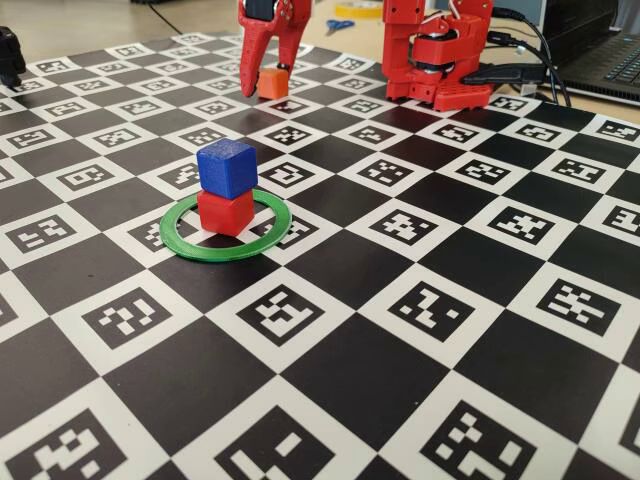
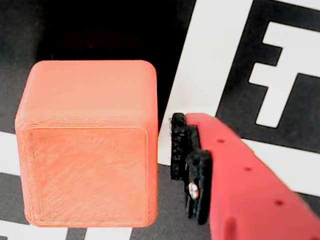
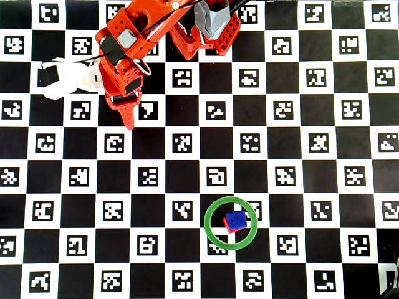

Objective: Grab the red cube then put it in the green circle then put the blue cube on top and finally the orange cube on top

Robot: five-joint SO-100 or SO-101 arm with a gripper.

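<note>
The red cube sits inside the green circle, and the blue cube is stacked on it, turned slightly. In the overhead view the blue cube covers most of the red cube within the green circle. At the far side of the board the orange cube rests on the surface between the fingers of my open gripper. The wrist view shows the orange cube large, with one black-padded finger just right of it and a thin gap between them. In the overhead view my gripper hides the orange cube.
The red arm base stands at the back, with cables and a laptop to its right. Blue scissors lie behind the board. A white and black device is mounted on my gripper. The checkered marker board covers the table.
</note>
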